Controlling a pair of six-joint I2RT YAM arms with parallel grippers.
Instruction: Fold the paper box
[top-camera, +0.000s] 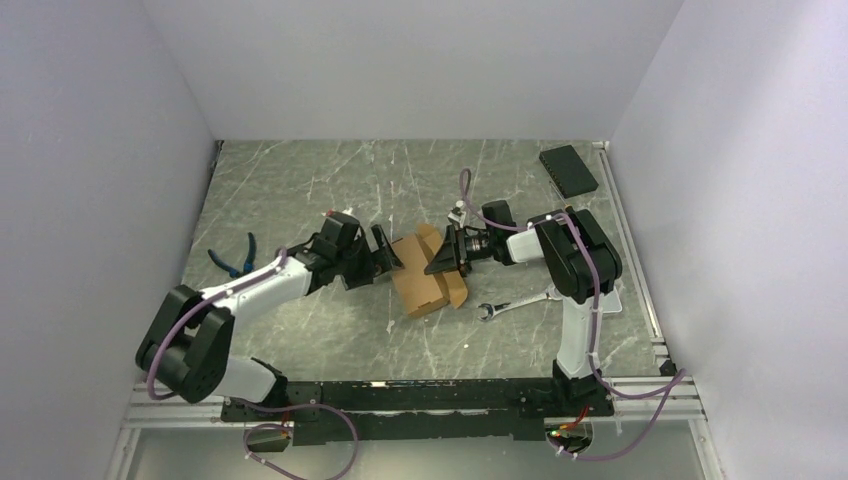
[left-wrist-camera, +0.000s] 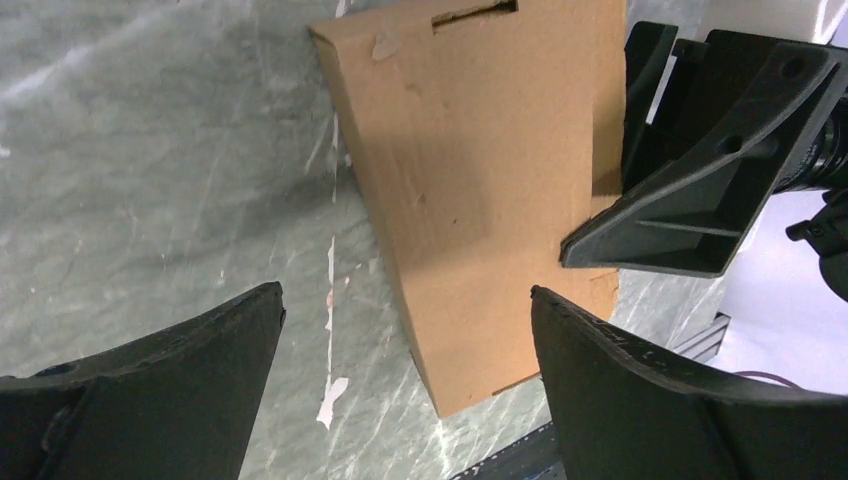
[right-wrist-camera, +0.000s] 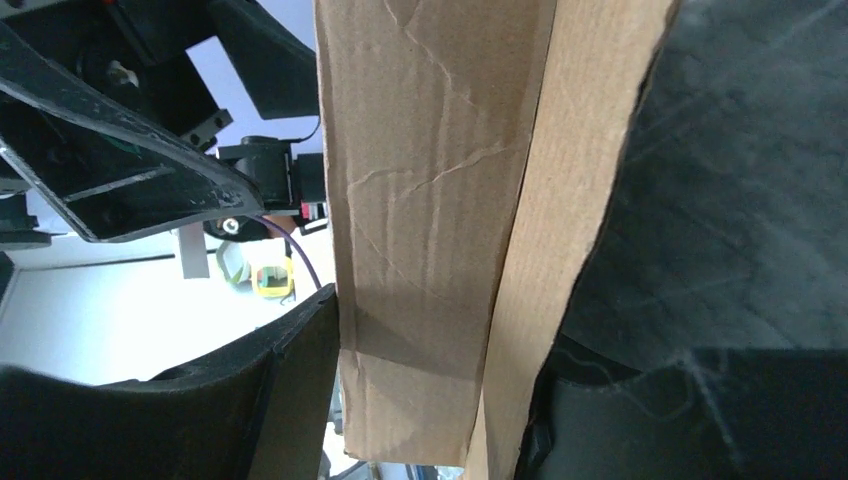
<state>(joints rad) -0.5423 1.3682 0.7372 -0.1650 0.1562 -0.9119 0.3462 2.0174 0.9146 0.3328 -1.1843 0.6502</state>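
The paper box (top-camera: 425, 280), plain brown cardboard partly folded into an oblong, stands on the marble table (top-camera: 300, 190) between the two arms. My right gripper (top-camera: 445, 258) is half open at its right side. In the right wrist view the cardboard walls (right-wrist-camera: 430, 200) fill the gap between the fingers of that gripper (right-wrist-camera: 435, 330). My left gripper (top-camera: 388, 252) hangs wide open just left of the box, touching nothing. In the left wrist view the box's broad face (left-wrist-camera: 480, 170) lies ahead of the open left gripper (left-wrist-camera: 405, 292), and a right finger (left-wrist-camera: 690, 200) presses the box's right edge.
Blue-handled pliers (top-camera: 232, 258) lie at the left, beside the left arm. A silver wrench (top-camera: 515, 303) lies just right of the box, near the right arm's base. A black flat pad (top-camera: 568, 169) sits at the back right corner. White walls close in three sides.
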